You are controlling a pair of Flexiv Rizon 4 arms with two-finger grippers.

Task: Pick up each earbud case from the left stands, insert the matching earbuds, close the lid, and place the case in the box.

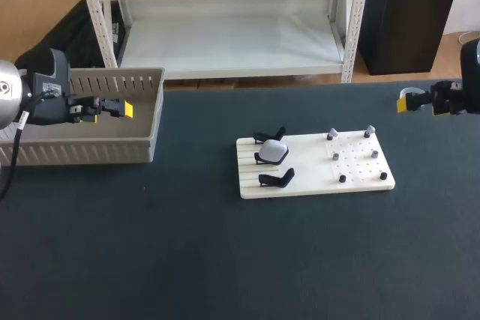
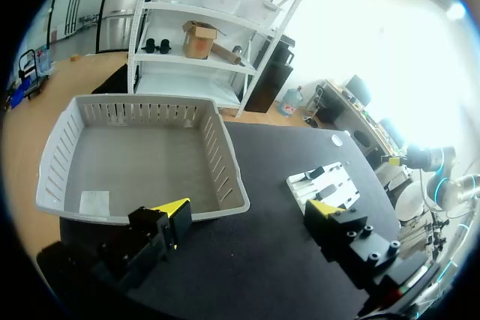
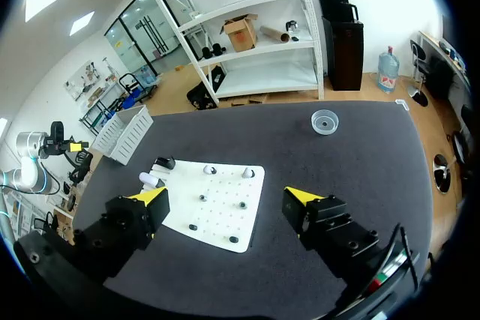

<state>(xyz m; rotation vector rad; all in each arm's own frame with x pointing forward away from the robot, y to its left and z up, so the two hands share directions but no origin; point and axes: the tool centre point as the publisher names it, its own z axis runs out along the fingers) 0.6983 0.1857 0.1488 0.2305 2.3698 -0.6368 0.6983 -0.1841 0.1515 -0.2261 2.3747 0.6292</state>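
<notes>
Seemingly the first pick is pending: the white rounded earbud case (image 1: 273,151) sits on its black stand (image 1: 259,158), left on the white pegboard tray (image 1: 304,166). The left gripper (image 2: 251,215), by the grey slatted plastic box (image 1: 82,154), and the right gripper (image 3: 225,200), far right, hang spread and empty; one must descend onto the case.

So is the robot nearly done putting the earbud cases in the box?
Not yet. Nothing looks done: the box holds no case. Nothing is in hand: the left end effector and right end effector are open and empty. The one white case sits on its stand, so picking it up and boxing it are both left.
</notes>
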